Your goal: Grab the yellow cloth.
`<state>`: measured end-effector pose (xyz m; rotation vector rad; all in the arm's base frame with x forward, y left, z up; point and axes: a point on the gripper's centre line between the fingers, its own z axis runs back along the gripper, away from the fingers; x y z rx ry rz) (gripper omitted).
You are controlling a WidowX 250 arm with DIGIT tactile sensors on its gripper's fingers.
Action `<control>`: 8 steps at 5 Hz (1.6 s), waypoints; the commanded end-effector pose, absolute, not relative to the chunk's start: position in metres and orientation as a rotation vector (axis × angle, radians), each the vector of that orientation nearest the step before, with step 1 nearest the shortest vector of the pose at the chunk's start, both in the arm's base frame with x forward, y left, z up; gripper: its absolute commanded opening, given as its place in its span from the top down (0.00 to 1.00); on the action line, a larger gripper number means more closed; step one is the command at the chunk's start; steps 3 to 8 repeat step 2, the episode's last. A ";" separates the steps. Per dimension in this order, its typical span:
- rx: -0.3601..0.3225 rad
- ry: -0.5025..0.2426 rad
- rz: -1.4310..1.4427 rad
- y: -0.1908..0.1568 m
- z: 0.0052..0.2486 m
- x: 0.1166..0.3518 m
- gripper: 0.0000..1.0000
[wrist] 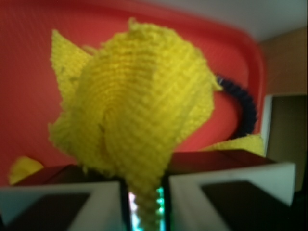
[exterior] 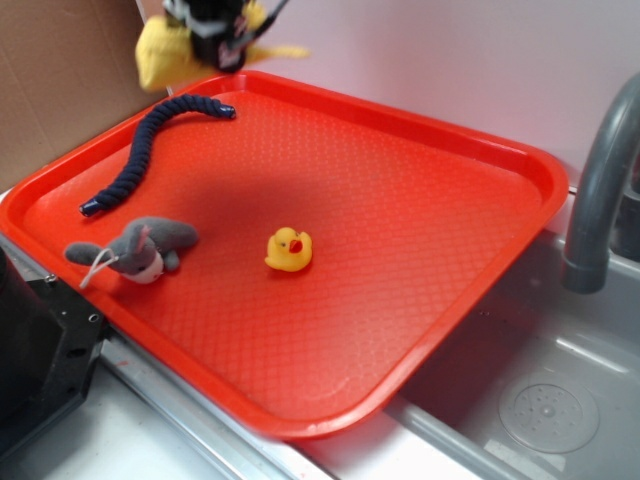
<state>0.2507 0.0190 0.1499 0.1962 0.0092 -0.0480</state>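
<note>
The claw (wrist: 144, 202), nearly closed, pinches the bunched, ribbed yellow cloth (wrist: 139, 110), apparently lifted above the tray (exterior: 400, 230).

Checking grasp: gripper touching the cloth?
Touching. The wrist view shows the cloth pinched between the jaws of the gripper, bunched up in front of them. Exterior view shows it hanging from the gripper above the tray.

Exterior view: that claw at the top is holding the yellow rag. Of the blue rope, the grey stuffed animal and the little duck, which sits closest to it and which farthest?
Measured from the gripper holding the yellow cloth above the tray's far-left corner:
1. Blue rope, just below it along the tray's left side.
2. Grey stuffed animal, at the left edge, and the duck, near the middle: too close to call.
</note>
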 end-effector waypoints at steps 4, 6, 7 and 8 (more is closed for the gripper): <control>0.151 -0.184 0.042 0.009 0.196 0.244 1.00; 0.151 -0.184 0.042 0.009 0.196 0.244 1.00; 0.151 -0.184 0.042 0.009 0.196 0.244 1.00; 0.151 -0.184 0.042 0.009 0.196 0.244 1.00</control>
